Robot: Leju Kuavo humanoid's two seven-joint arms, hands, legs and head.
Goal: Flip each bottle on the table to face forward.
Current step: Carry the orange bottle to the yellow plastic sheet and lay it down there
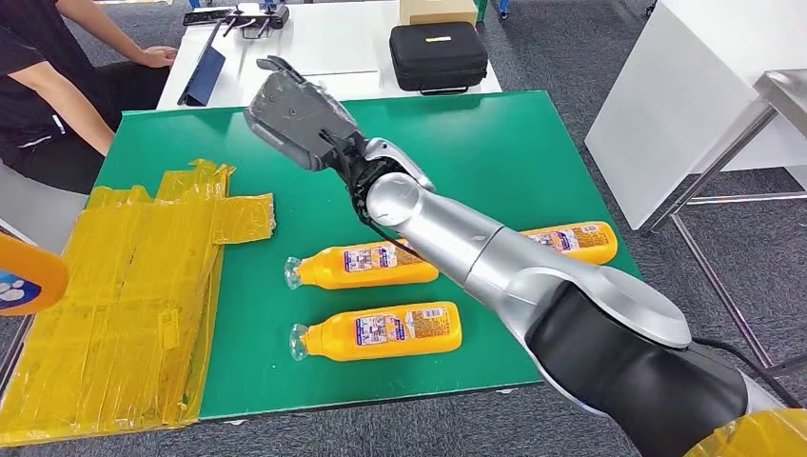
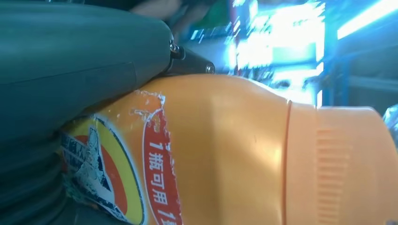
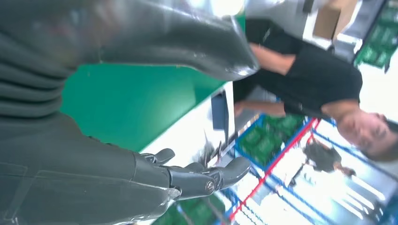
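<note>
Three orange bottles lie on their sides on the green mat (image 1: 495,143): one in the middle (image 1: 366,267), one nearer the front edge (image 1: 381,330), and one at the right (image 1: 571,240) partly behind my right arm. My right hand (image 1: 290,109) hangs above the far half of the mat with its fingers (image 3: 206,180) apart and nothing in it. A fourth orange bottle (image 2: 234,150) is gripped by my left hand (image 2: 70,61); its cap points away from the wrist. That bottle also pokes in at the head view's left edge (image 1: 24,276).
A crumpled yellow plastic sheet (image 1: 124,295) covers the mat's left side. A person in black (image 1: 48,86) sits at the back left. Behind the mat, a white table holds a black case (image 1: 438,55) and a tablet (image 1: 202,76). A metal-legged table (image 1: 723,171) stands at the right.
</note>
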